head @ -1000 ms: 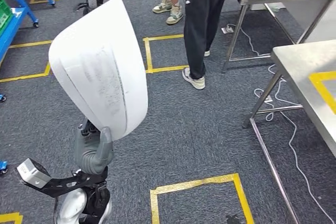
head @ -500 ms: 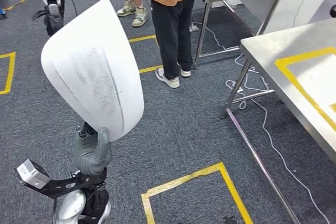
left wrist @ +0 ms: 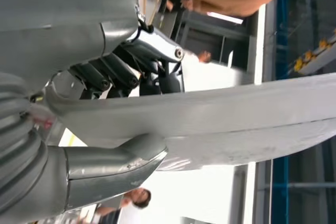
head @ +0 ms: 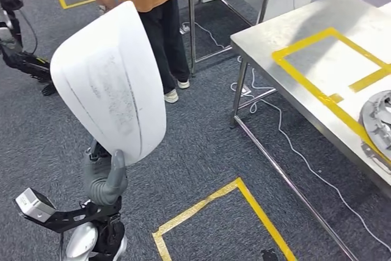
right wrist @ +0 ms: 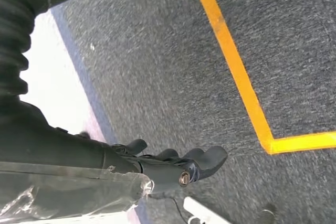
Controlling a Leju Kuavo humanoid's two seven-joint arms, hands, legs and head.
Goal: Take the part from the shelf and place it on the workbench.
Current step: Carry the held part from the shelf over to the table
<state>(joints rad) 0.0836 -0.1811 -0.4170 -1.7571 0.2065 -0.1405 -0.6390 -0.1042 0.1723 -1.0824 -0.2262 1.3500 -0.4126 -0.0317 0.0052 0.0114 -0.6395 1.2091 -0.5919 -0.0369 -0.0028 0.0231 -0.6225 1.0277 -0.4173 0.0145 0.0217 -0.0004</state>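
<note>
The left hand (head: 105, 178) grasps the part (head: 110, 80), a large white curved panel, by its lower edge. The panel stands above the hand and is tilted, and it hides most of the fingers in the head view; there only the grey thumb lies against the edge, pointing up. In the left wrist view the thumb (left wrist: 118, 166) presses on one face of the part (left wrist: 238, 124) and the dark fingers (left wrist: 115, 72) lie on the other face, so the edge is clamped between them. The far end of the panel is cut off by the frame there.

The workbench (head: 295, 35), a steel table with yellow tape (head: 322, 84) on its top, stands well to the right of the left hand and further forward. By its near edge lies a grey round metal piece (head: 378, 123), cut off by the picture edge and hard to identify.

A person (head: 156, 22) in dark trousers stands beyond the panel, partly hidden by it.

The right hand (right wrist: 174, 163) hangs over the grey carpet (right wrist: 158, 66), next to a yellow floor line (right wrist: 238, 77). It holds nothing, and its dark fingers (right wrist: 210, 158) are loosely curved and apart. A crumpled clear plastic film (right wrist: 79, 192) wraps the wrist behind it.
</note>
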